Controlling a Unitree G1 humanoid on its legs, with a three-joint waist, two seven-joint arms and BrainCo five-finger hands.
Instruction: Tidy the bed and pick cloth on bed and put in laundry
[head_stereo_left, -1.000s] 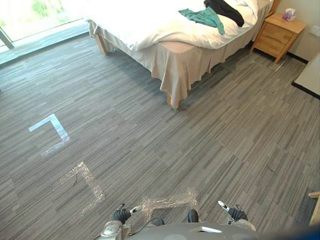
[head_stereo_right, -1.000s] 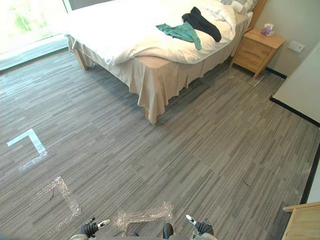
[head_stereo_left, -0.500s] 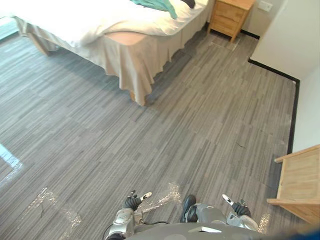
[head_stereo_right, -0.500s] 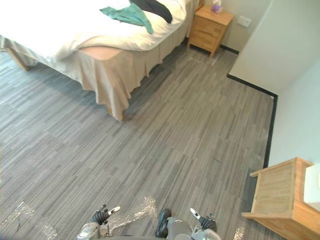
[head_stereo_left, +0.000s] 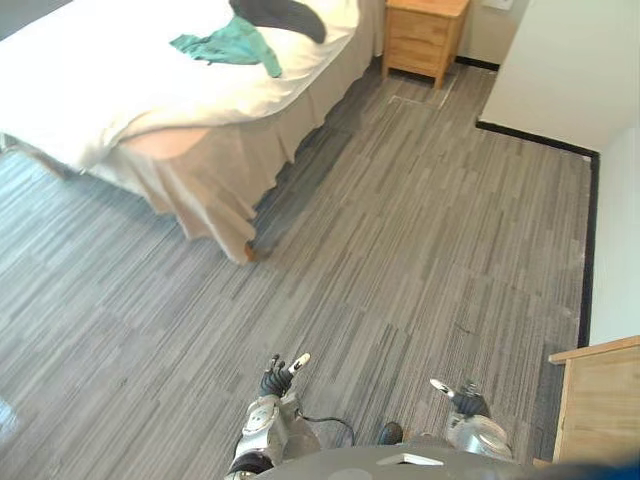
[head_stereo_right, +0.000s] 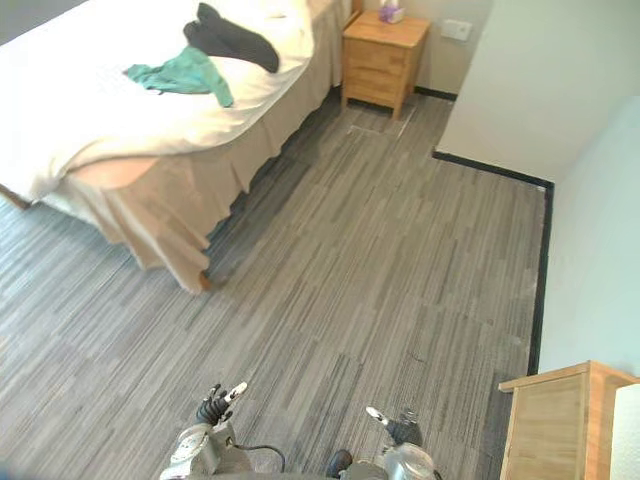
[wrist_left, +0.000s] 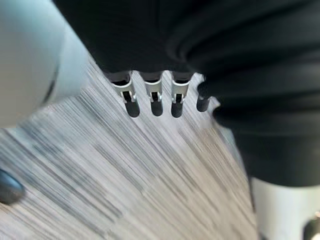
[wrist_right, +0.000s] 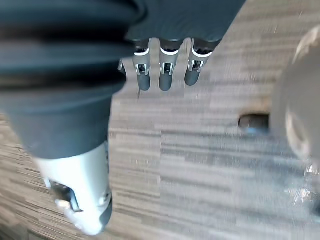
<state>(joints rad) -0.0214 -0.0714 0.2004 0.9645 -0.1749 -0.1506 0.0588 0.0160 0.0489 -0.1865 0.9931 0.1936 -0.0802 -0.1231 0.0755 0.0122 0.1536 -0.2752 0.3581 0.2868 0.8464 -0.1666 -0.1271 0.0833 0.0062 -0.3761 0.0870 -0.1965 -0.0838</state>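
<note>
Left wrist view: left hand (wrist_left: 156, 98) hangs straight-fingered, empty, over grey striped carpet (wrist_left: 125, 165); right hand (wrist_right: 166, 70) likewise. At eleven o'clock, crumpled teal cloth (head_stereo_left: 228, 45) lies on white bed (head_stereo_left: 100, 90).

Eye views look down from the head, sharing the bed (head_stereo_left: 90, 95) beyond the left hand (head_stereo_left: 272, 381); wrist views closely face the floor (wrist_left: 150, 165).
</note>
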